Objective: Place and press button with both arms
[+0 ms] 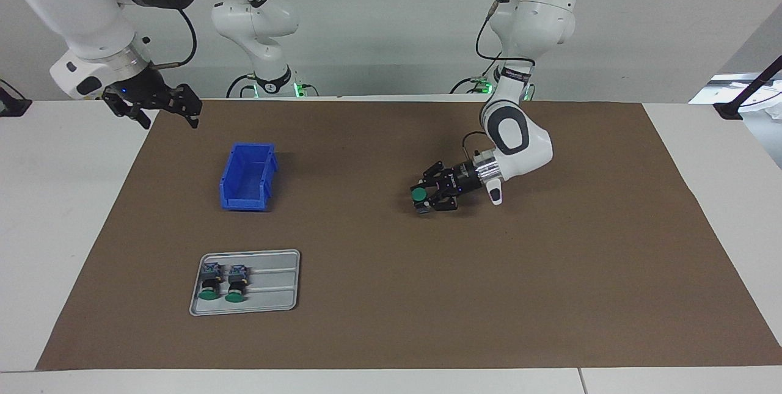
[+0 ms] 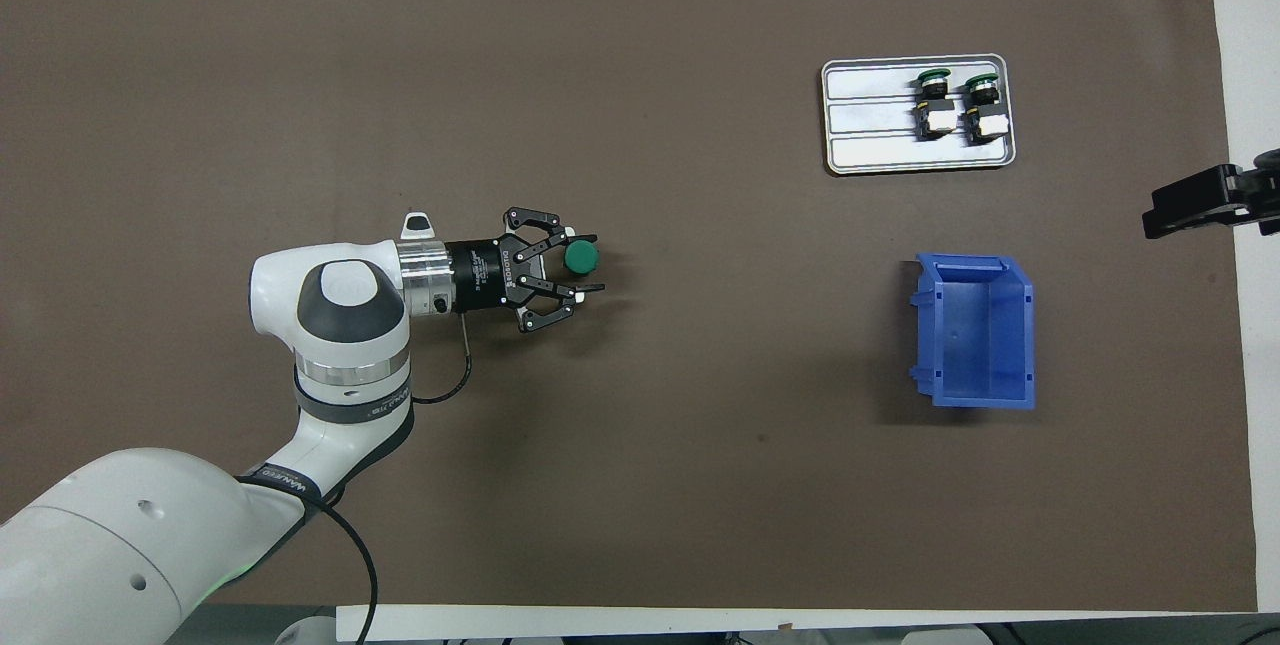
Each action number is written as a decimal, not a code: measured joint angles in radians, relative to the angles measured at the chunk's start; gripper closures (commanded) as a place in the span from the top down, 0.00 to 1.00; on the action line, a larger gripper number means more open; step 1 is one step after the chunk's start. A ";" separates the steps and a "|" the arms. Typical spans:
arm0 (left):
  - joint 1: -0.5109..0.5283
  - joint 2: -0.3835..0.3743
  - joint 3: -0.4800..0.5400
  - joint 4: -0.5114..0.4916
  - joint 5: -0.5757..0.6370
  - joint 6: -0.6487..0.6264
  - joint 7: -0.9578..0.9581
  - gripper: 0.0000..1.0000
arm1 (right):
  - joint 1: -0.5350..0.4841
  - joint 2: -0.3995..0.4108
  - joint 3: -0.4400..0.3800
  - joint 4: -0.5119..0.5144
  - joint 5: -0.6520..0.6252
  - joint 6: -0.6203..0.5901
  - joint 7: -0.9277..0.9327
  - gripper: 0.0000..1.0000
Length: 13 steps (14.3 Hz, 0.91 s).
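Overhead view: brown mat (image 2: 640,485) over white tabletop (image 2: 1245,325); left gripper (image 2: 583,270) low, fingers parted around green-capped button (image 2: 581,256), grip uncertain; right gripper (image 1: 160,107) waiting, open, empty.

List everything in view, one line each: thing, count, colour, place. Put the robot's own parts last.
Button: one, green cap, standing on the mat between the left hand's fingers.
Spare buttons: two, green caps, lying side by side in the tray.
Tray: one, grey, toward the right arm's end, farther from the robots than the bin.
Bin: one, blue, nothing visible inside.
Mat: one, brown, covering the white table.
Left hand: black, low over mid-mat, around the button.
Right hand: black, open, waiting over the mat's edge.
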State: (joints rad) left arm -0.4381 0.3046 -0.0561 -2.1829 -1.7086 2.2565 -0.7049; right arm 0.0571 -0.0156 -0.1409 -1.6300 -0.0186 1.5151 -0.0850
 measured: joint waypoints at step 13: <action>0.008 -0.136 0.008 -0.024 0.056 0.033 -0.006 1.00 | 0.000 0.000 0.000 0.000 0.000 0.000 0.000 0.99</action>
State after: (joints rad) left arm -0.4300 0.1689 -0.0482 -2.2066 -1.6526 2.2895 -0.7108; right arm 0.0571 -0.0156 -0.1409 -1.6300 -0.0186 1.5151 -0.0850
